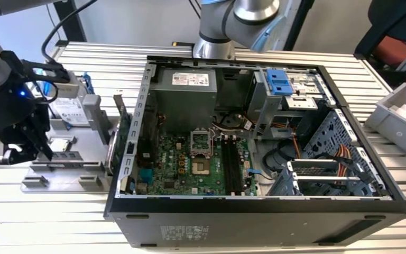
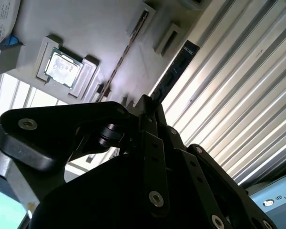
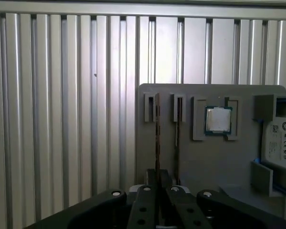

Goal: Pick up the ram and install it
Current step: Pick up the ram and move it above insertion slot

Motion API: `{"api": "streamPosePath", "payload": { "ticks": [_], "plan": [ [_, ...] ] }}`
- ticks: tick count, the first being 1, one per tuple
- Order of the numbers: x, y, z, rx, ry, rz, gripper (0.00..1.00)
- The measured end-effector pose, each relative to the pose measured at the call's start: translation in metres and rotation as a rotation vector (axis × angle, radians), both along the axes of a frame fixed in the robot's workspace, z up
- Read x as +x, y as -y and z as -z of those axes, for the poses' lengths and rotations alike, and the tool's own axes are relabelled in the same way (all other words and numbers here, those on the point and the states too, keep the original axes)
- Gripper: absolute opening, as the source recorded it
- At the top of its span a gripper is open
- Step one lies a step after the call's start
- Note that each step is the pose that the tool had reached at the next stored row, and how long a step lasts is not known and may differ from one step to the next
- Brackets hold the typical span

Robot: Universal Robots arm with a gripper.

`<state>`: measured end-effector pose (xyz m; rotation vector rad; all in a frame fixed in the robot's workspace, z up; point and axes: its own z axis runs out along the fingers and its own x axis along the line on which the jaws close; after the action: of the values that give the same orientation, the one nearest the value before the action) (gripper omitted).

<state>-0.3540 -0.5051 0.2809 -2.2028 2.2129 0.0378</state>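
The ram (image 3: 157, 138) is a thin dark stick seen edge-on, running from its holder on the grey fixture plate (image 3: 209, 162) down between my black fingers. In the second wrist view the ram (image 2: 176, 71) looks dark and sits close to the plate's edge, ending at the fingertips. My gripper (image 3: 157, 183) (image 2: 148, 107) is shut on its near end. In the exterior view the gripper (image 1: 40, 151) hangs over the fixture plate (image 1: 69, 174), on the exterior view's left of the open computer case (image 1: 259, 206). The black memory slots (image 1: 232, 164) lie on the motherboard inside the case.
A second thin stick (image 3: 177, 138) (image 2: 121, 57) stands in the neighbouring holder. A processor chip (image 3: 218, 119) and a silver drive (image 3: 281, 143) with blue clips share the plate. A green card (image 1: 122, 132) stands between plate and case. A grey bin (image 1: 400, 114) sits at the exterior view's right.
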Motion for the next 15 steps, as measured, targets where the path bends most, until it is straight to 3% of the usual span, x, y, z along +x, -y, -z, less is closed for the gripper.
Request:
{"api": "streamPosePath", "payload": {
  "ticks": [15],
  "plan": [
    [0.0000, 0.0000, -0.0236, 0.0000, 0.0000, 0.000, 0.00]
  ]
}}
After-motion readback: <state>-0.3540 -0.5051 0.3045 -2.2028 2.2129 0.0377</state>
